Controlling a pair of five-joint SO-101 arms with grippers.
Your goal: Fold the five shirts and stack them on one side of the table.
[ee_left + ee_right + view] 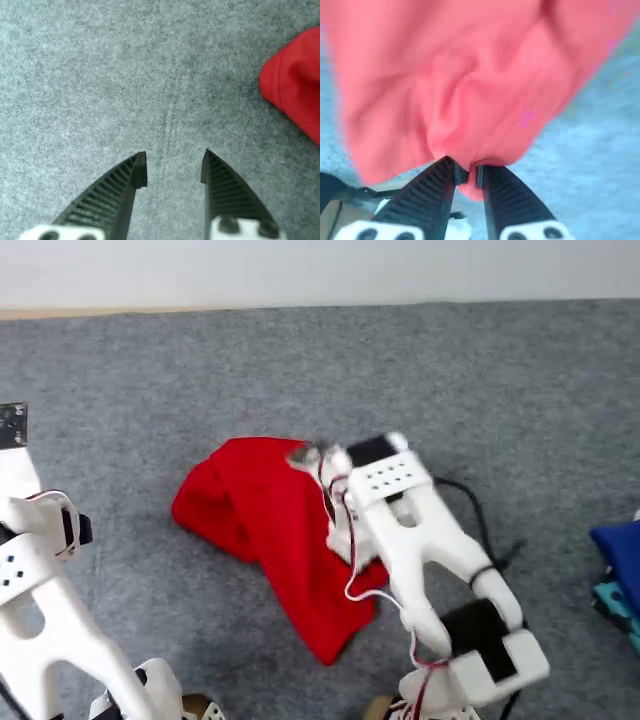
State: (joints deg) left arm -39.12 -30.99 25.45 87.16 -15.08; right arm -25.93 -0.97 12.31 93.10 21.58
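At the middle of the table [120,360], a red shirt [270,530] is lying bunched on the grey cover. A fold of it is being pinched by the right jaws, which are clenched on the cloth, and the right arm [420,540] is standing over the shirt. Near the table's left edge, the left jaws are being held apart above bare cover, grasping nothing. Blue cloth [620,555] is lying at the right edge.

The edge cuts off a blue cloth [620,558]; the right arm [430,540] partly hides the red shirt [260,510].
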